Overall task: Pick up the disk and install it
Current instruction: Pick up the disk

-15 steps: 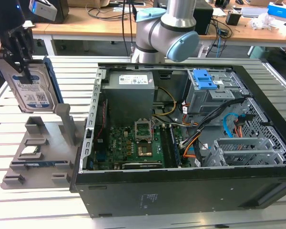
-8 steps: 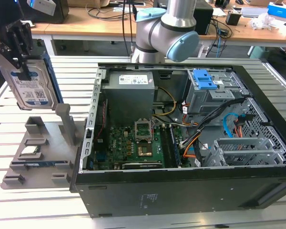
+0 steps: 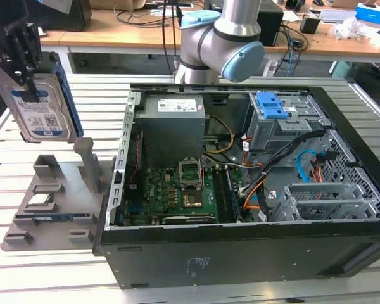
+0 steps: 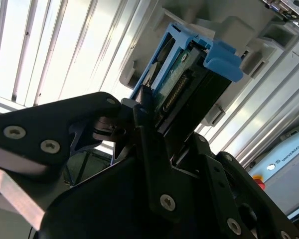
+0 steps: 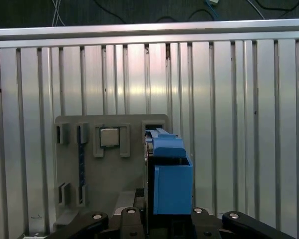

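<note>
The disk (image 3: 43,113), a silver drive with a white-and-blue label in a blue bracket, hangs upright in the air at the exterior view's left. It is above the grey holder tray (image 3: 57,190). My gripper (image 3: 29,83) is shut on its upper part. In the second wrist view the black fingers (image 4: 145,130) clamp the disk (image 4: 187,87) by its connector end. In the first wrist view the blue bracket (image 5: 172,181) sticks out from the gripper (image 5: 164,221) over the tray (image 5: 114,169).
The open computer case (image 3: 240,253) lies on the slatted metal table (image 3: 25,272) at the exterior view's right of the tray. Inside, a drive bay with a blue latch (image 3: 271,106) stands at the back. A small square chip (image 3: 39,201) and a memory stick (image 3: 54,217) rest in the tray.
</note>
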Controlling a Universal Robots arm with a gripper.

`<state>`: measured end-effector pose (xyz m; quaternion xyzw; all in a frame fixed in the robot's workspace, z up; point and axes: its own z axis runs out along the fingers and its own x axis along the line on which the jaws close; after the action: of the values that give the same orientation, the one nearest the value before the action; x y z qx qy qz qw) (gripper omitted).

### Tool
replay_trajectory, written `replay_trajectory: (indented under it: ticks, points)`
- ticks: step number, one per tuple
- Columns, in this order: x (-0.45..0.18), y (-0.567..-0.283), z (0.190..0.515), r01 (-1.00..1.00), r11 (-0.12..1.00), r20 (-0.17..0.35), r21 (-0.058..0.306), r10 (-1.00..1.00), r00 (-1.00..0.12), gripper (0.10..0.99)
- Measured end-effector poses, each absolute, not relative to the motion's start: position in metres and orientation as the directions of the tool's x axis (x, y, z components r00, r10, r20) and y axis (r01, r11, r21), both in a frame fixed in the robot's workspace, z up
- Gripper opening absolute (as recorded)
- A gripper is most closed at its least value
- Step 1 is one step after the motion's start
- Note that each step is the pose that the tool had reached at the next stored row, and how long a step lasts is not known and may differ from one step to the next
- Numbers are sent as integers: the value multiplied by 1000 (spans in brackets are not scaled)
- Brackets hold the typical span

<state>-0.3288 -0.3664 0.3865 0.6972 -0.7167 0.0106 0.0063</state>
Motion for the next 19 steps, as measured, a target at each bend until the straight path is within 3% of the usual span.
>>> replay_trajectory:
  ticks: [19]
  points:
    - [-329, -366, 419, -1000, 28, 24, -6, -999, -28, 353]
